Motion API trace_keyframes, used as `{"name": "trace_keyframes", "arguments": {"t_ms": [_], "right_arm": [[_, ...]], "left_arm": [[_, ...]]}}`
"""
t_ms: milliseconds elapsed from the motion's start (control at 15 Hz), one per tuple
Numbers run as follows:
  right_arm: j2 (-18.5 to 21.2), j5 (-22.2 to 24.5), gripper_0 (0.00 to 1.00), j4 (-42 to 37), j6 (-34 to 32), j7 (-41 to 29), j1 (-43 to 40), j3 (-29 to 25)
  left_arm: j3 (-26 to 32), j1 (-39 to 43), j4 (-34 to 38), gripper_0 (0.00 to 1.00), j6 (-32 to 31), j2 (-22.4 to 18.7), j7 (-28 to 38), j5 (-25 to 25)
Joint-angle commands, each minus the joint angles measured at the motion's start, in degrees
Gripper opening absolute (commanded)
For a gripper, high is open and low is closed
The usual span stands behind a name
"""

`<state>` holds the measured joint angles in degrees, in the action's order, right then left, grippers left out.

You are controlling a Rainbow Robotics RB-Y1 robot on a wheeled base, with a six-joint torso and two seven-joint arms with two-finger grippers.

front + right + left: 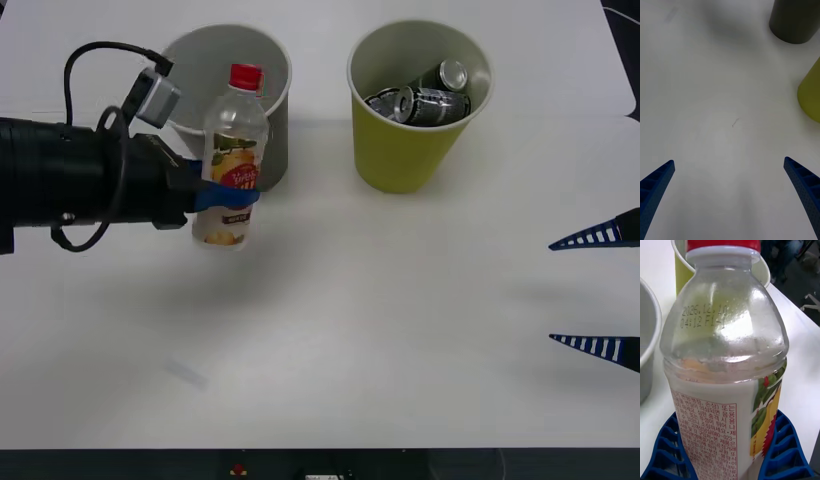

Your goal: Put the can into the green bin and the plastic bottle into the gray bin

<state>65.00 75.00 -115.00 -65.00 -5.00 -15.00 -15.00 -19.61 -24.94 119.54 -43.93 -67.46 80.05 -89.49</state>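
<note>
The left tool [228,196] grips the plastic bottle [232,160] around its label, blue fingers [670,450] pressed on both sides, holding it upright just in front of the gray bin [232,100]. The green bin [415,100] stands beside the gray one on the white worktop [380,330], with cans [425,98] inside. The right tool [597,292] rests spread wide near the worktop's right edge.

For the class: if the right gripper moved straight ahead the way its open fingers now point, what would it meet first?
Probably nothing soon: the right gripper points across bare table. The green bin and the gray bin sit off its line, though depth is uncertain.
</note>
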Motion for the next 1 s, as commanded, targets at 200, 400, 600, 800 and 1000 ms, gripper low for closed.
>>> {"name": "trace_keyframes", "arguments": {"t_ms": [200, 400, 600, 800, 1000], "right_arm": [[0.00, 0.00, 1.00, 0.00, 0.00, 0.00, 0.00, 0.00], [0.00, 0.00, 1.00, 0.00, 0.00, 0.00, 0.00, 0.00], [0.00, 0.00, 1.00, 0.00, 0.00, 0.00, 0.00, 0.00], [0.00, 0.00, 1.00, 0.00, 0.00, 0.00, 0.00, 0.00], [0.00, 0.00, 1.00, 0.00, 0.00, 0.00, 0.00, 0.00]], "left_arm": [[6.34, -3.97, -0.45, 0.00, -9.95, 1.28, 0.46, -2.27], [8.80, -9.07, -3.61, 0.00, -16.54, 3.65, 0.54, -3.06], [9.06, -14.96, -8.10, 0.00, -22.25, 5.32, 0.63, -3.94], [9.41, -21.38, -12.23, 0.00, -29.37, 8.13, 0.63, -7.71], [10.47, -25.77, -16.09, 0.00, -35.09, 11.47, 0.63, -12.46]]}}
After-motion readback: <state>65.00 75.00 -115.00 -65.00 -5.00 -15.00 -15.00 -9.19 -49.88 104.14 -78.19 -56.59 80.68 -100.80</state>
